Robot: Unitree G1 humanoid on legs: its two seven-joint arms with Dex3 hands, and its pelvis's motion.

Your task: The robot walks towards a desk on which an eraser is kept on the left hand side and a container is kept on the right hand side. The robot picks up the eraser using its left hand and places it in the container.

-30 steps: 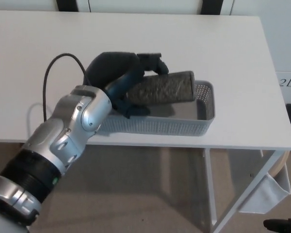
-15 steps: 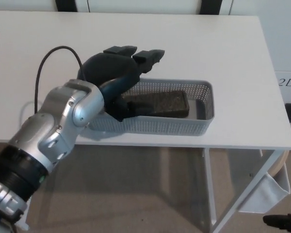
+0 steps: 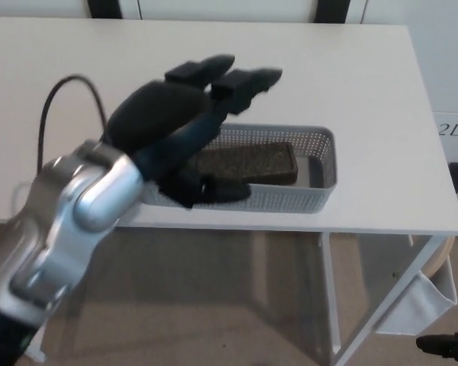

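my left robot hand (image 3: 185, 126) hovering over container (image 3: 324, 171), fingers (image 3: 248, 80) spread, grasping nothing. eraser (image 3: 248, 163) lying flat inside container on tabletop (image 3: 366, 84). risk: thumb (image 3: 214, 191) sitting at near wall, catching rim on withdrawal, dragging container toward tabletop edge.

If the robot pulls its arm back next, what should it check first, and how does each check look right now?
1. Eraser lies inside the container: ok.
2. Left hand open, holding nothing: ok.
3. Fingers above the container's rim: ok.
4. Thumb free of the near wall: cannot tell, it overlaps the wall in this view.
5. Container fully on the desk: ok, though close to the front edge.
6. Right hand's state: cannot tell, it is mostly out of view.
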